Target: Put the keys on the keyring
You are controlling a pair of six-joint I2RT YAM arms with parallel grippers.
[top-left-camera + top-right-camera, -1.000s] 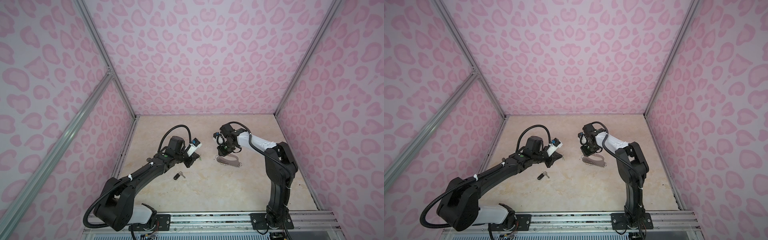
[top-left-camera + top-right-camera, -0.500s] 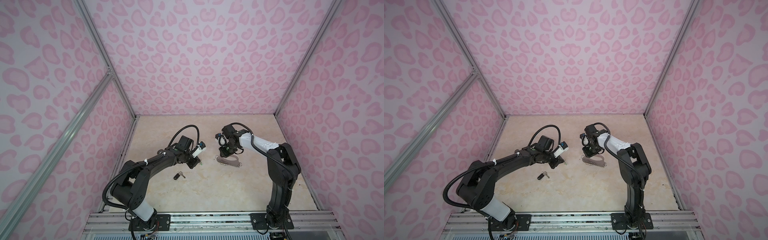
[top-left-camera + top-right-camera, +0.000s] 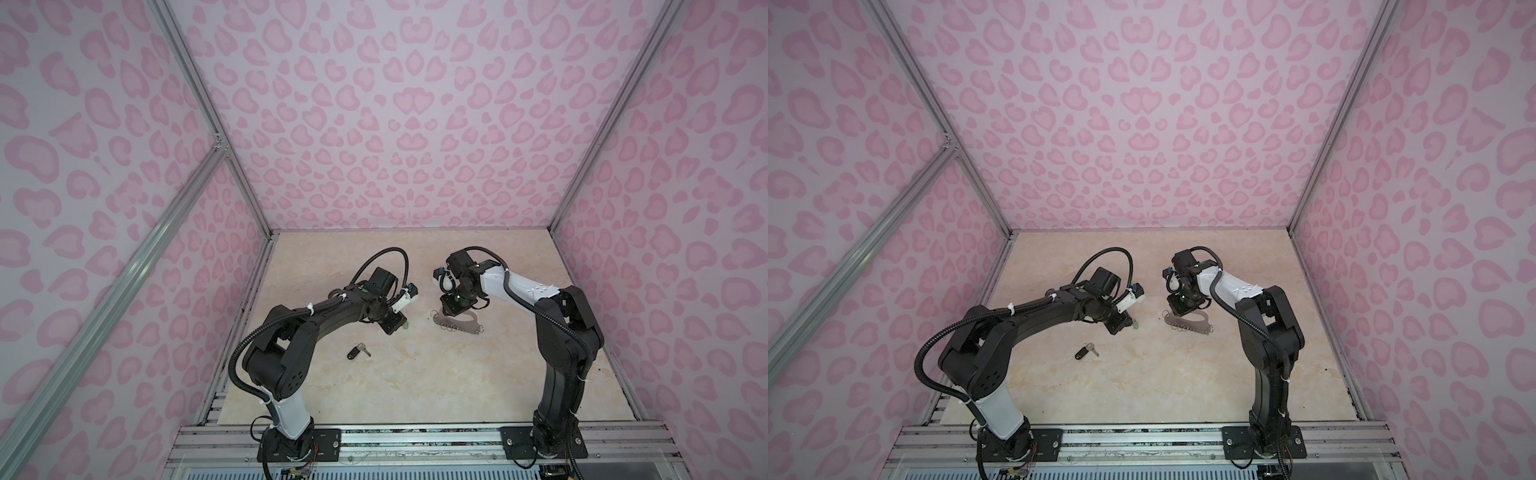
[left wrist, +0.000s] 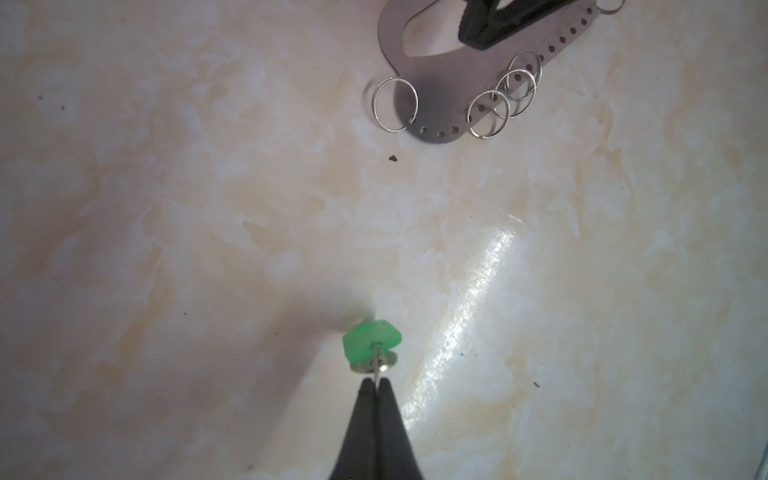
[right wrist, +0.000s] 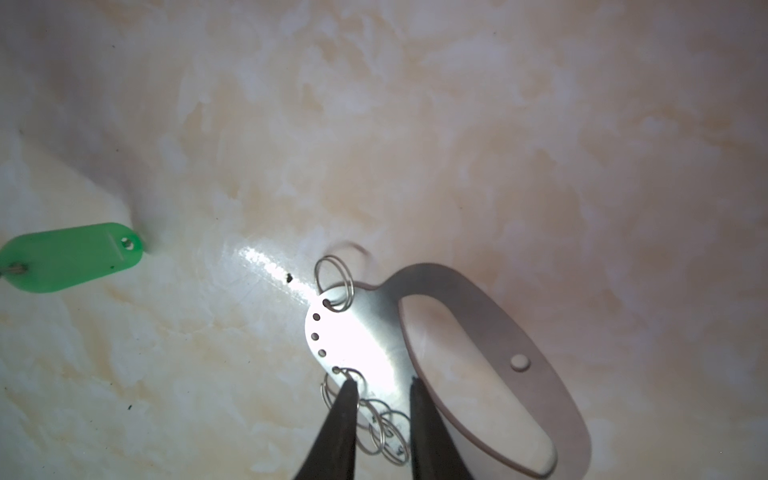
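Note:
My left gripper (image 4: 376,384) is shut on the thin metal key of the green tag (image 4: 370,340), which hangs just over the floor. The green tag (image 5: 70,257) also shows in the right wrist view. The keyring (image 4: 440,112), a grey plate with wire rings (image 4: 395,104) along its holed edge, lies a short way from it. My right gripper (image 5: 382,384) is part open across the keyring's (image 5: 365,340) straight band, one finger in the cutout. In both top views the black-tagged key (image 3: 358,352) (image 3: 1084,352) lies loose on the floor, nearer than the left gripper (image 3: 401,326).
Pink patterned walls with aluminium posts (image 3: 266,224) enclose the beige marble floor (image 3: 415,395). The arm bases stand on a metal rail (image 3: 415,440) at the front edge. A small dark speck (image 4: 392,158) lies near the keyring.
My left arm has folded at the elbow and lowered the green-tagged key towards the floor. The right gripper has stayed at the keyring.

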